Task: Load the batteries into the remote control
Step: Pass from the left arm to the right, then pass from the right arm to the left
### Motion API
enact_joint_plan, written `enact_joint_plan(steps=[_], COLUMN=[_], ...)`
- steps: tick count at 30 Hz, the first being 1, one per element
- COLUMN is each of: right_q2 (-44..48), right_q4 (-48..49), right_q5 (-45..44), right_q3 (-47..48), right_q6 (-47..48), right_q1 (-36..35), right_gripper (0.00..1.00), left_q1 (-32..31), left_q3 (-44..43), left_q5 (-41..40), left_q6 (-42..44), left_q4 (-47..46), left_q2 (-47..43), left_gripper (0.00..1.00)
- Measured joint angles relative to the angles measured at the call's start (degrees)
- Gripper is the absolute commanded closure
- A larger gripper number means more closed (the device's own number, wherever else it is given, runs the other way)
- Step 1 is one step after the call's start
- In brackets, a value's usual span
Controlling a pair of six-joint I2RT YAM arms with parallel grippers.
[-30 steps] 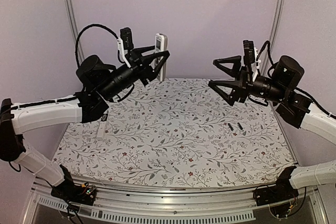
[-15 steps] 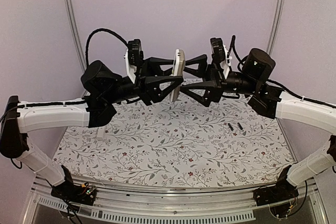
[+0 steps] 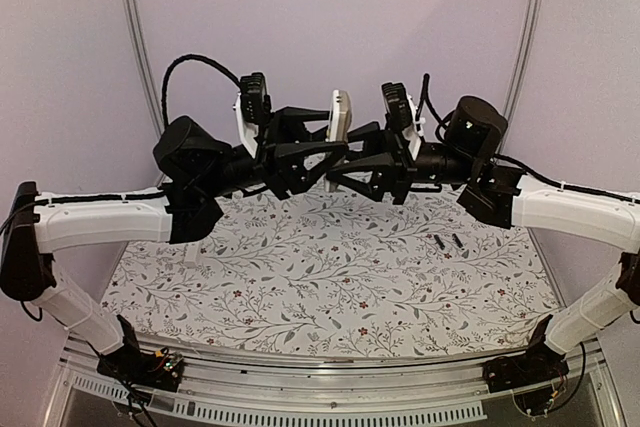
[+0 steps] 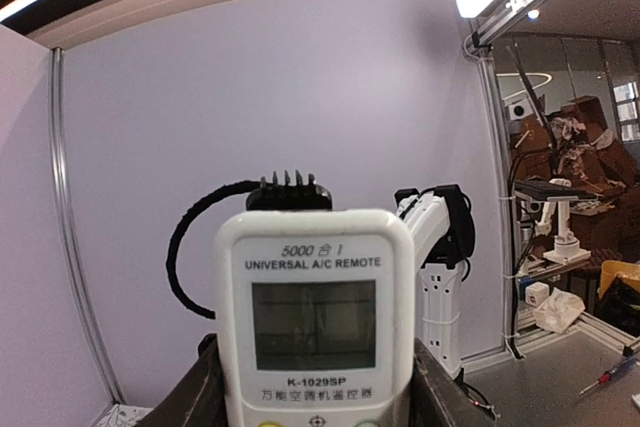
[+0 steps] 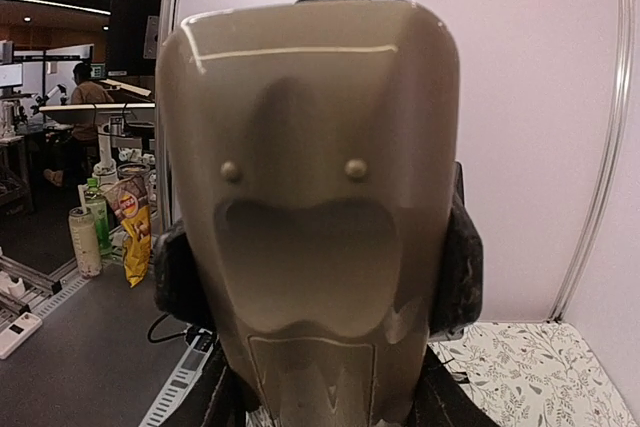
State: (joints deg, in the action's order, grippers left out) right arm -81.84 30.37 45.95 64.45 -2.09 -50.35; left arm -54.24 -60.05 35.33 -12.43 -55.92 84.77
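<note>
The left gripper is clamped on a white plastic remote control with a small grey screen and holds it upright in mid-air. In the left wrist view its black fingers press on both long sides of the remote's lower body, with the screen and the print "UNIVERSAL A/C REMOTE" facing that camera.

The right gripper meets it from the opposite side, just beside the left one. Its jaws reach around the remote's lower part. The right wrist view is filled by the remote's plain back, with two small bumps and a recessed area below them. Whether these jaws are actually pressing on the casing cannot be told.

Two short black cylindrical batteries lie close together on the white floral-print table cover. They are well below the grippers, on the right arm's side, and neither is touched. Below the left arm, a small flat white piece lies on the same cover.
</note>
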Motion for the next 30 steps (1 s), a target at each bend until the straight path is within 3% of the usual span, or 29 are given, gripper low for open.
enact_joint_plan(steps=[3, 6, 8, 14, 21, 25, 30], right_q2=[-0.04, 0.02, 0.31, 2.4, 3.58, -1.53, -9.92], right_q4=[0.17, 0.07, -0.85, -12.35, -36.06, -48.81, -58.49], right_q5=[0.07, -0.22, -0.9, -8.79, -20.06, -28.02, -34.8], right_q3=[0.11, 0.11, 0.11, 0.11, 2.86, 5.7, 5.57], right_q6=[0.61, 0.85, 1.44, 6.45, 15.28, 19.78, 24.09], right_q1=[0.02, 0.0, -0.09, -0.24, 0.55, 0.17, -2.01], right_gripper=[0.8, 0.92, 0.94, 0.96, 0.97, 0.96, 1.0], left_q1=[0.0, 0.02, 0.02, 0.02, 2.54, 4.0, 6.38], left_q3=[-0.02, -0.02, 0.04, 3.65, 9.46, 10.93, 11.37], left_q5=[-0.2, -0.5, -1.14, -6.82, -18.03, -26.14, -34.32], left_q6=[-0.68, -0.66, -0.31, 2.38, 6.91, 8.81, 9.16], left_q4=[-0.87, -0.85, -0.81, 3.23, 15.04, 21.09, 29.42], left_q2=[0.17, 0.2, 0.2, -3.04, -17.55, -23.39, -23.71], left_gripper=[0.82, 0.3, 0.03, 0.0, 0.0, 0.0, 0.0])
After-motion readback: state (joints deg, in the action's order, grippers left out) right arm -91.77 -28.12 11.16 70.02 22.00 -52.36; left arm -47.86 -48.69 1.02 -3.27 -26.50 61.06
